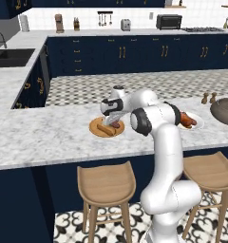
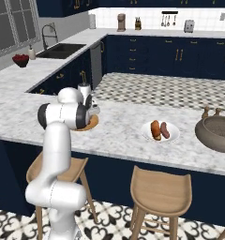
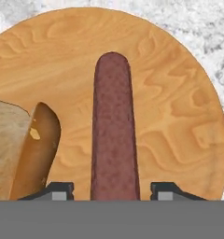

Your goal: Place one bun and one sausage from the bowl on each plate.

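Looking down along our end effector [image 3: 112,191], we see a dark red sausage [image 3: 113,126] lying on the wooden plate [image 3: 179,121], running between the two fingertips [image 3: 60,190], which stand apart on either side of it with a gap to each, so the jaws are parted and not gripping. A bun [image 3: 25,149] lies just beside the sausage on the same plate. On the marble table [image 2: 119,126], the white plate [image 2: 173,137] carries another bun and sausage, and the stone bowl [image 2: 217,133] stands beyond it.
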Controlling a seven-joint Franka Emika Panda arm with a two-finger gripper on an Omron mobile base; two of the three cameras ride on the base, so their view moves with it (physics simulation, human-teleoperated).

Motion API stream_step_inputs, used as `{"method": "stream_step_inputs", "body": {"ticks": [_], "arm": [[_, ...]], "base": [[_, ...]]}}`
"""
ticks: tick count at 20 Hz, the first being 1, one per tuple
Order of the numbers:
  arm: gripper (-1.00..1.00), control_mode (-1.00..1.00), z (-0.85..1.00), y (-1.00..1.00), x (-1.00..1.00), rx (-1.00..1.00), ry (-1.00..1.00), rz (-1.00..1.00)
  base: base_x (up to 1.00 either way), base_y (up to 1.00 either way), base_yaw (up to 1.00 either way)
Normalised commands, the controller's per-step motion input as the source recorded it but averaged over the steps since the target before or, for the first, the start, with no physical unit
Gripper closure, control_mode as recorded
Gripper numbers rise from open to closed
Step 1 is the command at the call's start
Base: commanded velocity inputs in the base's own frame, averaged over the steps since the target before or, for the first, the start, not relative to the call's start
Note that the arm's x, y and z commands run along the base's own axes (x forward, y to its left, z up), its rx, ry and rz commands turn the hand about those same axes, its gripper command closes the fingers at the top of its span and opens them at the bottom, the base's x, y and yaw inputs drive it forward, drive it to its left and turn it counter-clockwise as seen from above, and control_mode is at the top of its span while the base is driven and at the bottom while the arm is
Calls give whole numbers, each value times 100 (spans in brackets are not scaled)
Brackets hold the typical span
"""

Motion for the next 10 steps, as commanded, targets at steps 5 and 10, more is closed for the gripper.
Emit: {"method": "stream_step_inputs", "body": {"ticks": [5,10], "arm": [[-100,-100,12,-1,0,0,1,-2],[-100,-100,60,-15,-22,3,-1,-2]], "base": [[0,0,0],[0,0,0]]}}
